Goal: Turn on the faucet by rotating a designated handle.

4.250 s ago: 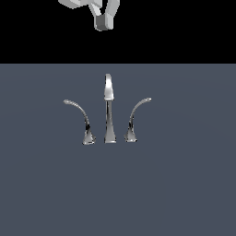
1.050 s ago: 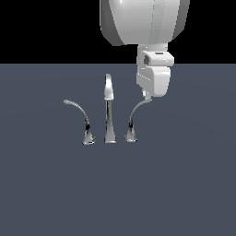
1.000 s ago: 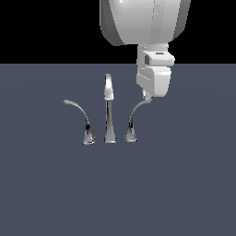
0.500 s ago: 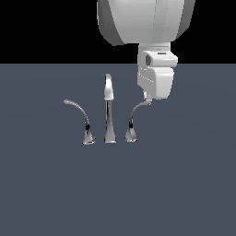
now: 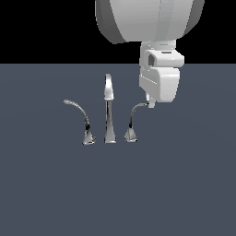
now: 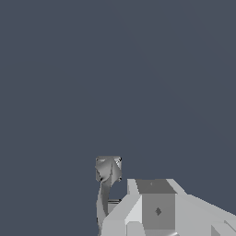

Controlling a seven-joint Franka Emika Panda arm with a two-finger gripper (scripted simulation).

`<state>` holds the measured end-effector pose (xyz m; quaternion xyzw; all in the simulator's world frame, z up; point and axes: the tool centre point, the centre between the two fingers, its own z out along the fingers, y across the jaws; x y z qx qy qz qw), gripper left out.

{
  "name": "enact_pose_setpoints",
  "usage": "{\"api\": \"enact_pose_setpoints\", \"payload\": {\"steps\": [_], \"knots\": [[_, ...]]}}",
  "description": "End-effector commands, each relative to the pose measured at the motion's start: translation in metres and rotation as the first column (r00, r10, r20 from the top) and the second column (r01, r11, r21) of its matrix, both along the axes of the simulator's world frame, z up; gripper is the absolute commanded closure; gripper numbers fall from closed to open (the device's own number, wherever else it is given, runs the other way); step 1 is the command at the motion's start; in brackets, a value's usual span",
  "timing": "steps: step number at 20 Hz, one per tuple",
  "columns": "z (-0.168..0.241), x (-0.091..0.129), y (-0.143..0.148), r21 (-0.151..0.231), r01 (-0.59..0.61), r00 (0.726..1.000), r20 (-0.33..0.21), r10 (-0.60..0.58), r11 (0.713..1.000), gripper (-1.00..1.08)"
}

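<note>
The handle [image 5: 133, 119] tip touches the gripper [image 5: 150, 102]; gripper spread cannot be told.

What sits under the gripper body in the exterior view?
The handle's curved arm rises from its flared base toward the gripper. Its tip is covered by the gripper, so contact cannot be confirmed.

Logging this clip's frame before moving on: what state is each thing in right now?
Spout: upright, untouched.
Handle: base planted, arc sweeping toward the exterior view's right, its tip hidden at the gripper.
Other lever: sweeping toward the exterior view's left, untouched.
Gripper: down at the handle's tip; open or shut cannot be told, nor contact.
</note>
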<state>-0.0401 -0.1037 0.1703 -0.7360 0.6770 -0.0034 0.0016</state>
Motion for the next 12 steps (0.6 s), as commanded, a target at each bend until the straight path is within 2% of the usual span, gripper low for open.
{"api": "enact_pose_setpoints", "payload": {"steps": [1, 12], "knots": [[-0.001, -0.004, 0.008, 0.001, -0.003, 1.0, -0.003, 0.003, 1.0, 1.08], [0.0, -0.028, 0.049, 0.002, -0.009, 1.0, -0.007, 0.009, 1.0, 1.08]]}}
